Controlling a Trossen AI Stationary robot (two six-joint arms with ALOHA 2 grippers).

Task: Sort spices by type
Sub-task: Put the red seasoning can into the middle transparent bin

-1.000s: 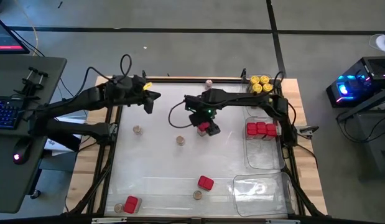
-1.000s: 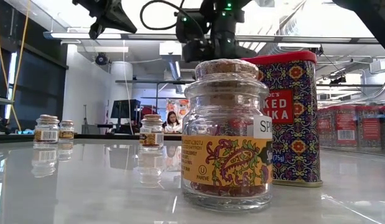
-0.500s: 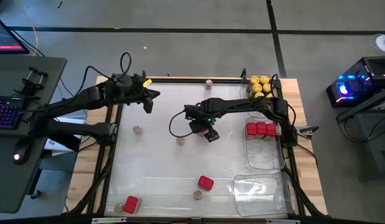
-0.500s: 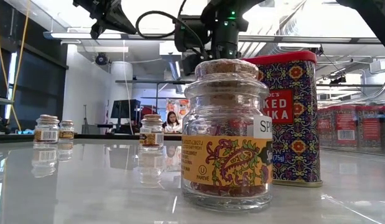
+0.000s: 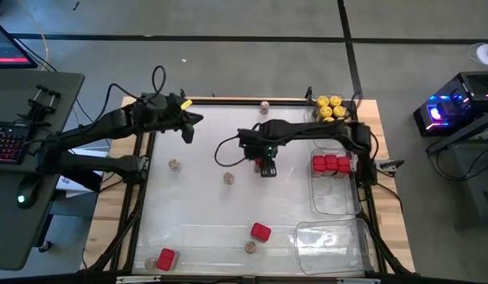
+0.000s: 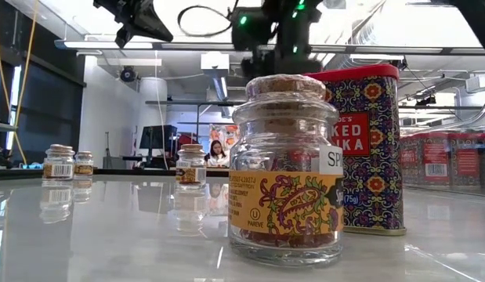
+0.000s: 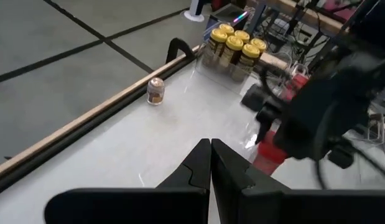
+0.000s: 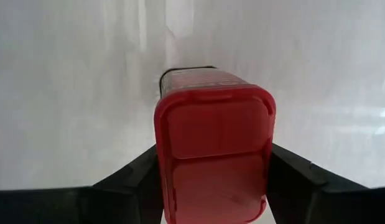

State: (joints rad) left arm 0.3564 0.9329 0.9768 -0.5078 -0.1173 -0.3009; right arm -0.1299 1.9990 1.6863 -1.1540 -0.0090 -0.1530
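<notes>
Right claw (image 5: pixel 266 168), at frame centre in the high view, is seen closing around a red tin (image 8: pixel 214 152), its fingers (image 8: pixel 141 177) flanking the lid on both sides; full contact cannot be confirmed. The pick-up step is judged to be in hand; a firm squeeze and a lift toward the clear tray (image 5: pixel 336 201) at right, where three red tins (image 5: pixel 331 164) are already lined up, is called for next. Yellow-lidded jars (image 5: pixel 330 107) are grouped at upper right. Left claw (image 5: pixel 190 126), pressed shut and empty, is parked at upper left.
</notes>
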